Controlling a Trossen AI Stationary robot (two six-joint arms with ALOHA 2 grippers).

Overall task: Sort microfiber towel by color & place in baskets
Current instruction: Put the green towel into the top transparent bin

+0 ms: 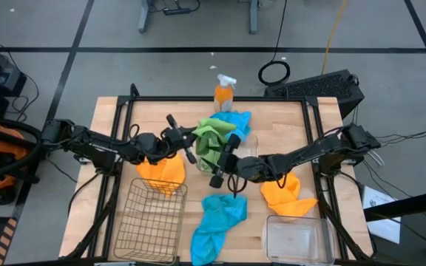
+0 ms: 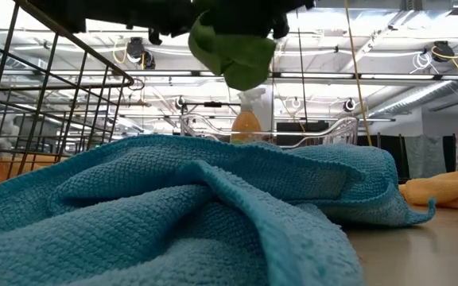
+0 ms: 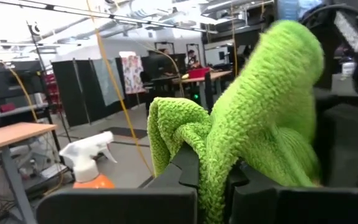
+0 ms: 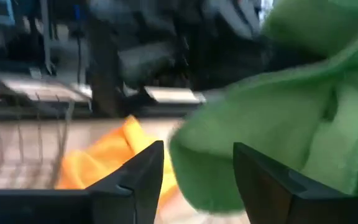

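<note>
High view: the bright green microfiber towel hangs above the middle of the wooden table, pinched in the clenched left gripper, whose fingers bite a fold of it in the left wrist view. The right gripper comes at the same cloth from the other side; its jaws stand apart with the green edge between them, not visibly clamped (a handover or a shared grasp, I judge). Under the cloth sits one clear plastic basket, with a sky-blue towel draped at its far rim near the orange spray bottle.

Sorting looks barely begun. The wire-mesh basket and the second clear plastic basket near the front edge show nothing inside. An orange-yellow towel lies beside the mesh basket, another near the front clear basket, and a second blue towel sprawls between the two front baskets. Whether a second green cloth is bundled with the held one I cannot tell.
</note>
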